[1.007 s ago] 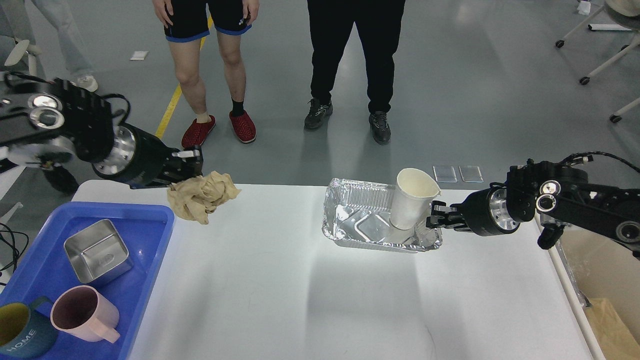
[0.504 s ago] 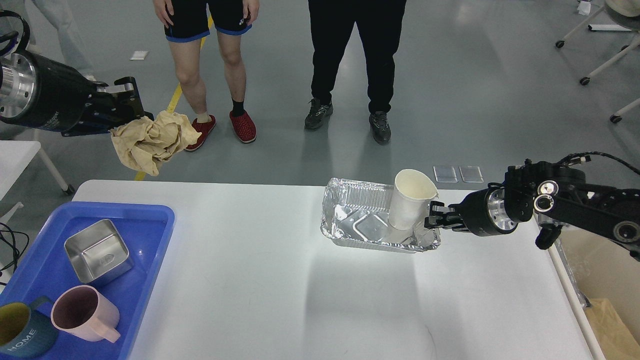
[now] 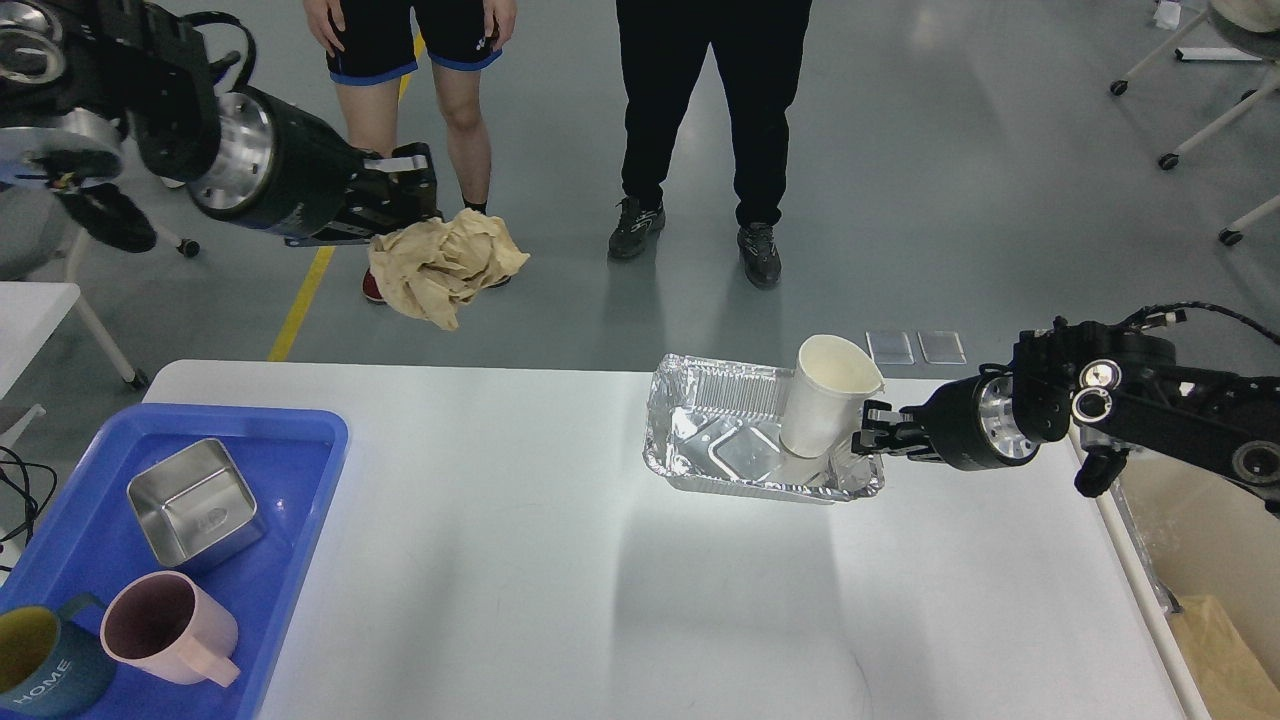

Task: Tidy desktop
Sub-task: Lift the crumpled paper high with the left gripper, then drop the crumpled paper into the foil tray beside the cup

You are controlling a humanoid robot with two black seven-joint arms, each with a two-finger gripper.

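Desktop is lying broad and white across the lower part of the view, right in front of the robot. At its left end a blue tray is holding a square steel dish, a pink mug and a dark mug lettered HOME. Toward the far right of the top, a foil tray is sitting with a white paper cup leaning inside it. The right gripper is reaching in low at the foil tray's right rim, just beside the cup; I cannot tell how wide its fingers are standing or whether they are pinching the foil. The left gripper is hanging high above the floor beyond the far edge, clamped on a crumpled tan paper. Two people are standing behind the table.
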